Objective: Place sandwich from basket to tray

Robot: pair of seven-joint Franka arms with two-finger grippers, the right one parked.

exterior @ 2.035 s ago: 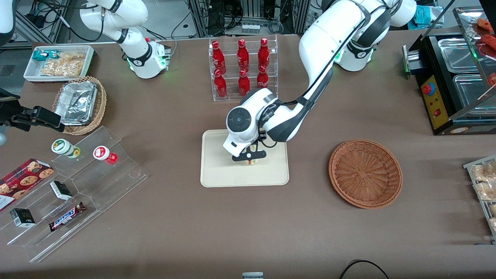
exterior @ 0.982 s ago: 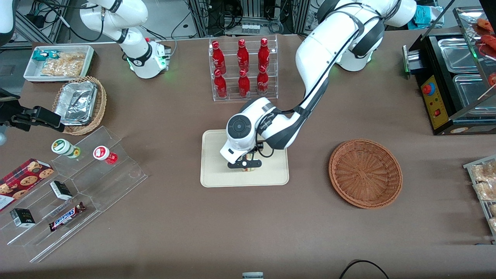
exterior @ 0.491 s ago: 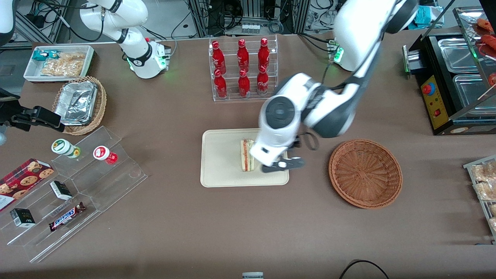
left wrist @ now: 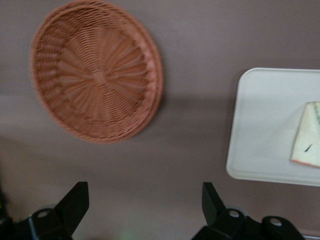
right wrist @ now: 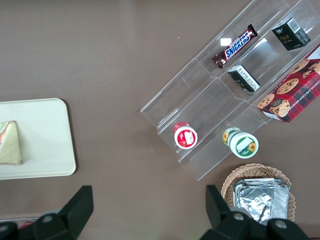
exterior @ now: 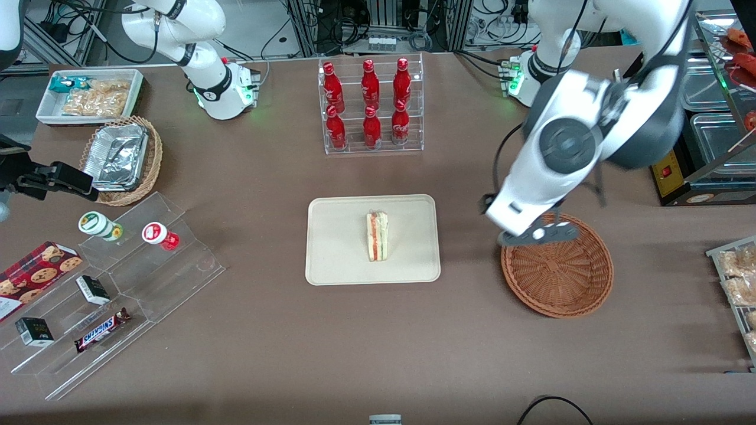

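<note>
The sandwich (exterior: 377, 236) lies on the tray (exterior: 336, 260); the basket (exterior: 567, 283) is empty. The tool (exterior: 537, 235), fingers apart and holding nothing, hovers above the basket's rim, so the task is not done.

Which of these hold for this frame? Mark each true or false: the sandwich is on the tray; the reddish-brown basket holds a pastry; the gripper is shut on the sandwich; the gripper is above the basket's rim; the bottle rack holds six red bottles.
1. The sandwich lies on the tray. True.
2. The reddish-brown basket holds a pastry. False: both the front and left wrist views show it empty.
3. The gripper is shut on the sandwich. False: its fingers are spread open and hold nothing; the sandwich lies apart from it on the tray.
4. The gripper is above the basket's rim. True, at the edge nearer the tray.
5. The bottle rack holds six red bottles. True.
</note>
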